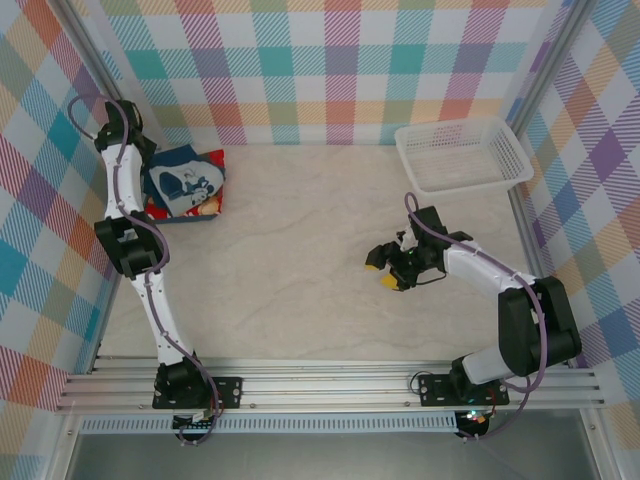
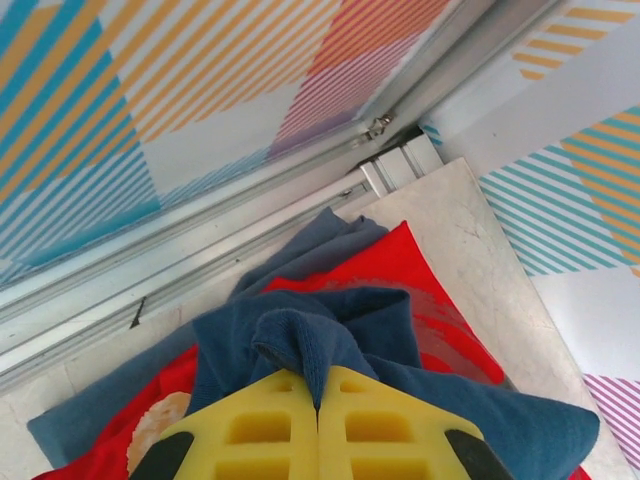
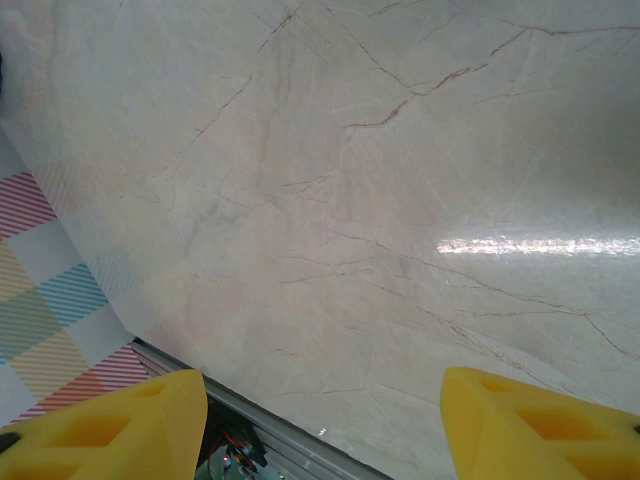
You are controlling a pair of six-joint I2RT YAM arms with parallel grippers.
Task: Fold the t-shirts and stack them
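Three t-shirts lie piled at the table's far left. The dark navy t-shirt point(image 1: 188, 180) with its white print lies on top of the red t-shirt point(image 1: 208, 205). In the left wrist view a raised fold of the navy t-shirt point(image 2: 330, 345) is pinched between the yellow fingers of my left gripper point(image 2: 320, 400), which is shut on it, and the red t-shirt point(image 2: 400, 265) spreads beneath. My right gripper point(image 1: 383, 270) hovers over bare table right of centre; its yellow fingers point(image 3: 130, 425) stand wide apart and hold nothing.
A white mesh basket point(image 1: 462, 155) stands at the back right, empty. Checked walls close in the left, back and right sides. An aluminium rail point(image 2: 200, 250) runs along the wall just beyond the shirts. Bare marble tabletop point(image 1: 300, 250) spans the middle.
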